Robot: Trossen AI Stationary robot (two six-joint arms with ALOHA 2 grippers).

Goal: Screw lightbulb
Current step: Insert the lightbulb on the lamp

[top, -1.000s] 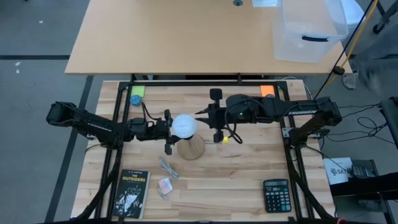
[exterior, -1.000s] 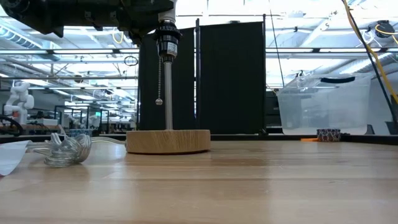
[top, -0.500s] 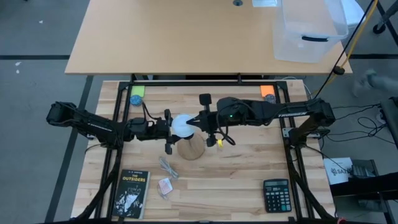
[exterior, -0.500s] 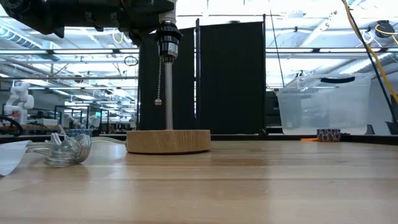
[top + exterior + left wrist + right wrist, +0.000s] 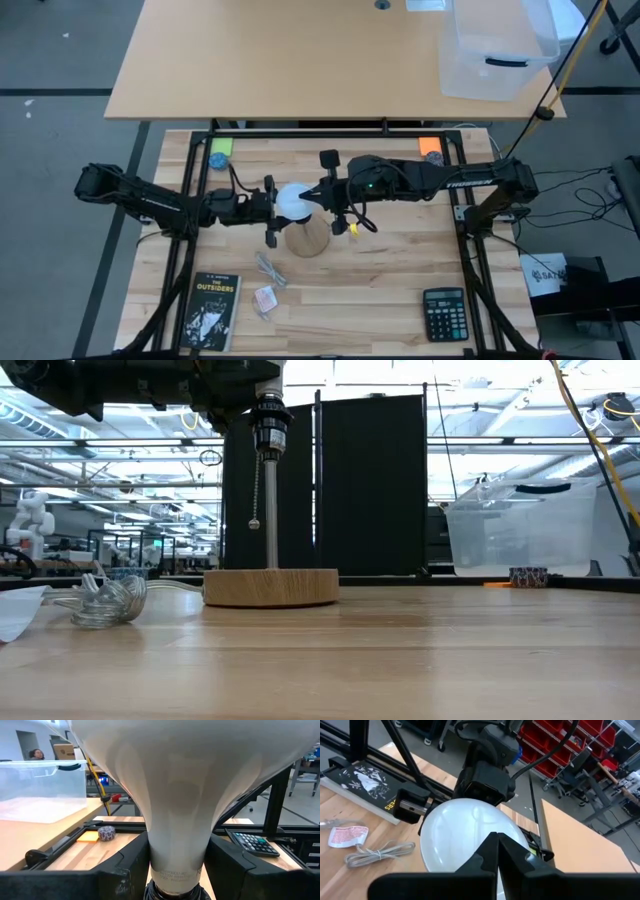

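The white lightbulb [image 5: 293,200] stands upright in the black socket [image 5: 270,425] of the tan wooden stand [image 5: 312,240], at the table's middle. The socket sits on a thin post over the stand's round base [image 5: 270,587]. My left gripper [image 5: 280,206] comes from the table's left and is shut on the bulb's neck [image 5: 175,845]. My right gripper [image 5: 318,192] comes from the right; its fingers are shut together [image 5: 495,845] against the globe [image 5: 460,835]. My left gripper pinches the bulb's narrow neck [image 5: 172,862] between its two fingers [image 5: 125,870], just above the socket [image 5: 172,894]. The fingers come level from the table's left. The bulb stands upright with its base in the socket. My right gripper has its shut fingertips [image 5: 492,850] on the globe's upper right side [image 5: 470,827], slanting down from the table's right. Whether they press on it I cannot tell.
A pull chain [image 5: 256,490] hangs from the socket. A coiled cable [image 5: 270,270], a small packet [image 5: 265,298] and a book [image 5: 210,310] lie near left; a calculator [image 5: 442,313] lies near right. A clear bin [image 5: 495,50] stands on the far table.
My right gripper has gone toward the table's left, up to the bulb's globe, and has then kept still. The bulb and the stand have stayed in place.
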